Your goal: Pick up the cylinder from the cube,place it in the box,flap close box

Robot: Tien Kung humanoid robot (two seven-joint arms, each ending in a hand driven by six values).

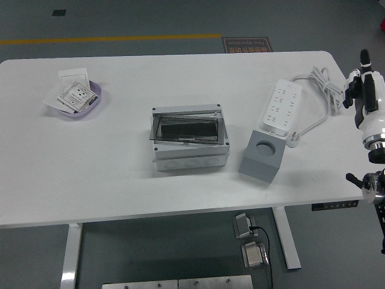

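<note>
1. A white table (90, 180) with rounded corners is spreading across most of the view, its smooth top carrying everything else and its near edge running along the bottom.
2. A light grey plastic box (190, 139) is sitting near the table's middle, its long axis running left to right; its dark, see-through flap (184, 129) is lying down over the opening, slightly askew, with a dark shape showing beneath it.
3. A white power strip (280, 106) is lying to the right of the box, its long axis running from far right toward near left, with a thick white cable (319, 99) looping off toward the table's right edge.
4. A matte grey cube (261, 156) is standing just in front of the strip's near end, its round socket facing upward and showing nothing inside; the cylinder cannot be made out anywhere, and whether the dark shape under the flap is it cannot be told.
5. A lilac bowl (90, 108) is resting near the far left corner, holding a printed white card (73, 96), with another white card (74, 75) tucked behind it.
6. The right hand (364, 90) is hanging at the table's right edge, white-cased, its dark fingers (363, 60) pointing away from the robot, loosely extended and holding nothing.
</note>
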